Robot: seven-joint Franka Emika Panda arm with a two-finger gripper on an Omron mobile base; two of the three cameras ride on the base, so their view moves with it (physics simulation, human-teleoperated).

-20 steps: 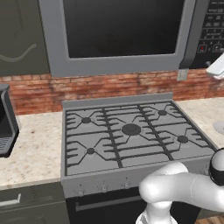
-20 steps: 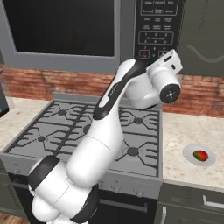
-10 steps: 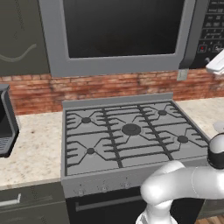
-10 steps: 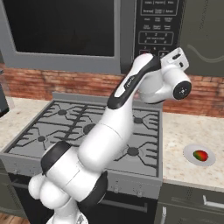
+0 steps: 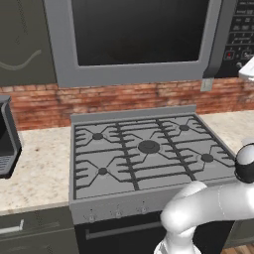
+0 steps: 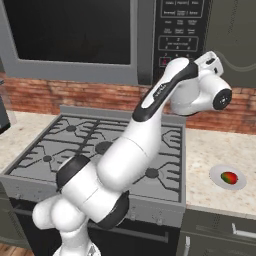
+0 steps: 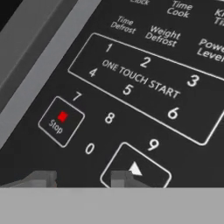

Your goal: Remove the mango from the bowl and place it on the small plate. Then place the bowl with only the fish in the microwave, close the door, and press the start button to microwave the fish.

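Observation:
The microwave (image 5: pixel 134 39) hangs over the stove with its door (image 6: pixel 70 35) closed. Close in front of its black control panel (image 6: pixel 180 30) is my gripper (image 7: pixel 82 178), open with a narrow gap and nothing between the tips. One fingertip (image 7: pixel 122 177) sits at the lower edge of the start button (image 7: pixel 135 168), which bears a white triangle. The red-marked Stop button (image 7: pixel 61 121) lies to its left. The mango (image 6: pixel 228 177) rests on the small plate (image 6: pixel 218 174) on the right counter. The bowl and the fish are hidden.
A grey gas stove (image 5: pixel 144 149) with black grates stands below the microwave. Speckled counters lie to its left (image 5: pixel 34 163) and right (image 6: pixel 210 150). A dark appliance (image 5: pixel 6 139) sits on the left counter. A brick wall (image 5: pixel 124 96) runs behind.
My hand has shifted right and a little up along the control panel, and the elbow has swung with it. The stove, the plate and the mango have stayed put.

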